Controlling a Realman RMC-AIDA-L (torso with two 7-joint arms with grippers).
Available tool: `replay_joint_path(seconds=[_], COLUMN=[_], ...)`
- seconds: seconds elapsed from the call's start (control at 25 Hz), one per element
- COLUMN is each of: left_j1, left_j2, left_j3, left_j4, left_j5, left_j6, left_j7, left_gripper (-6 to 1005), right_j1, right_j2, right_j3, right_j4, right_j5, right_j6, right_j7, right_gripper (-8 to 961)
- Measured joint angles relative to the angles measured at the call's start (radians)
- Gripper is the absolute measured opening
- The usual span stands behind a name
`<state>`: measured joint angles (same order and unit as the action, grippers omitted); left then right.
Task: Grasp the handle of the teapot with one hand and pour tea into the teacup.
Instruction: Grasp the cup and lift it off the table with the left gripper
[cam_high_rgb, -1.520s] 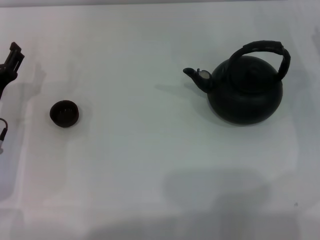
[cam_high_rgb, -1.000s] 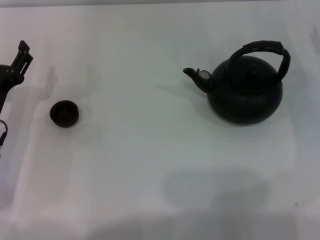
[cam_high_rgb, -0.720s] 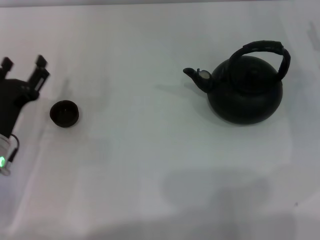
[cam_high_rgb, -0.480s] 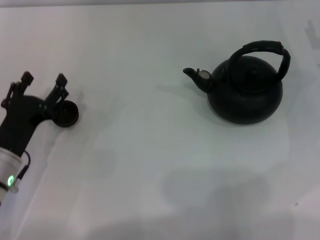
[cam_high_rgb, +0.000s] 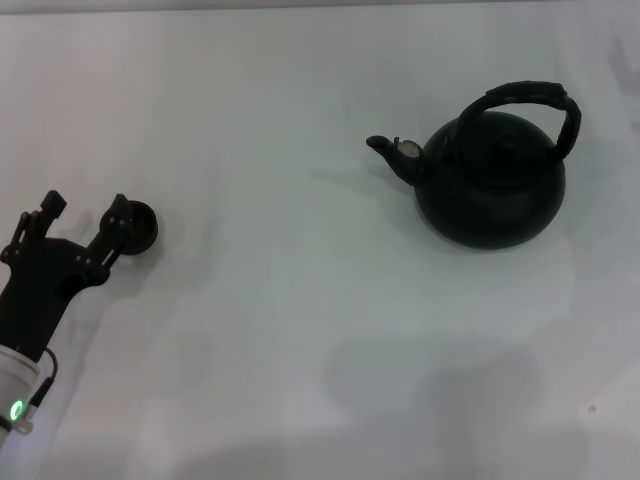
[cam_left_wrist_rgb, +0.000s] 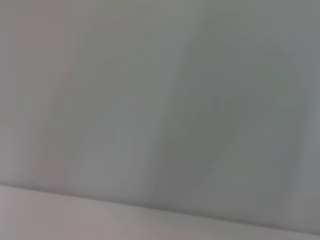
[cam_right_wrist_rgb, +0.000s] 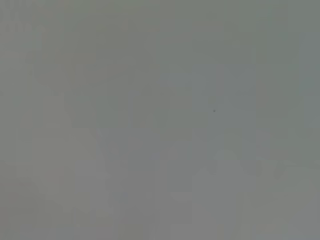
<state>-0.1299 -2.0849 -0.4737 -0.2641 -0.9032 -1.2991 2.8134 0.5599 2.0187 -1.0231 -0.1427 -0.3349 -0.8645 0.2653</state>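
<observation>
The teapot (cam_high_rgb: 490, 180) sits at the table's (cam_high_rgb: 300, 330) right, probably heavy and rigid; we'd grip its arched handle (cam_high_rgb: 530, 100) at the crown. Well apart, our left gripper (cam_high_rgb: 85, 212), fingers spread, hovers beside the teacup (cam_high_rgb: 140, 228). Right gripper unseen.

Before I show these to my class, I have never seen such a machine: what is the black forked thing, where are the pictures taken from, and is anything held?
The forked black thing is the left gripper, the hand of a two-armed robot. Its fingers are spread open, one beside the teacup, and nothing is held. The wide picture comes from a camera on the robot's head, looking down at a white table. The two plain grey pictures come from cameras on the wrists and show only bare surface. To the right stands the black teapot, its arched handle over the top and spout toward the cup. The right arm is out of sight.
</observation>
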Motion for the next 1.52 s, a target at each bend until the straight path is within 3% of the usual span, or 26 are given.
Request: replay_joint_path(seconds=[1.52], left_j1=[-0.064], left_j2=[0.003], left_j3=[0.032], left_j4=[0.007], left_j5=[0.0], left_j6=[0.158], left_j7=[-0.001], left_gripper=[886], right_j1=[-0.002], right_j2=[0.0], right_j3=[0.007], right_j4=[0.004], right_j5=[0.007], right_j6=[0.002], right_j7=[0.0], right_gripper=[764])
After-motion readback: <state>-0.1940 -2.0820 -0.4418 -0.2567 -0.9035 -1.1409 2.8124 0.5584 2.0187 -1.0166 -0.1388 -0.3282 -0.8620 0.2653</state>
